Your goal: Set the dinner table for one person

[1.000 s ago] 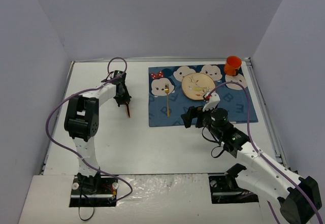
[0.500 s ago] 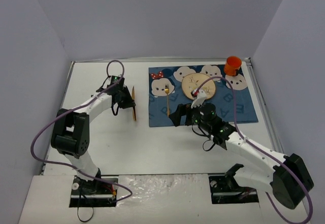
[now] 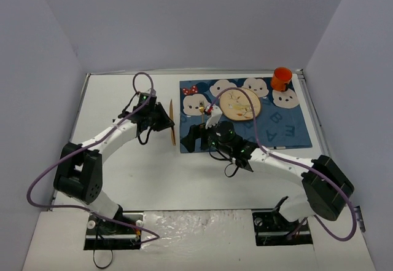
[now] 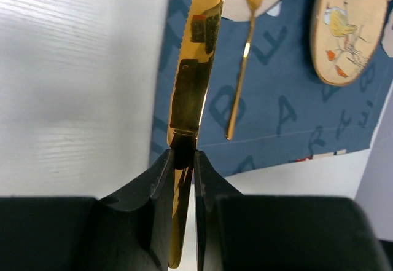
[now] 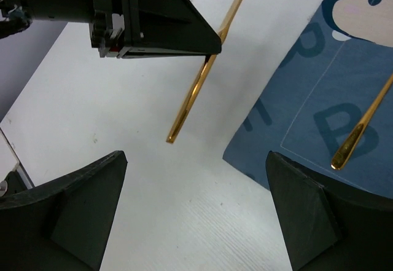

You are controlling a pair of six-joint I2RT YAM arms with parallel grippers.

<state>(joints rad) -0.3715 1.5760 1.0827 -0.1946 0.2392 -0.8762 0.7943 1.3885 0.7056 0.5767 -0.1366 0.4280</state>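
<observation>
While right hand (image 5: 195, 160) gapes, left hand (image 4: 184, 157) grips knife (image 4: 193, 80).

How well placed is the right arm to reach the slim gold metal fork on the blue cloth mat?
Probably yes: its open jaws hang beside the fork's handle end, nothing lies between, and the left-held gold metal knife is off to one side.

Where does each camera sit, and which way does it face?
Top external: above and behind the robot, looking down on the dinner table; left arm and right arm show, bases at bottom.
Left wrist: on the left arm, looking along the left gripper, shut on the knife, toward fork, plate and mat.
Right wrist: on the right arm, looking down past the open right gripper at dinner table and mat corner.
Shared: both wrist views show knife and fork.
</observation>
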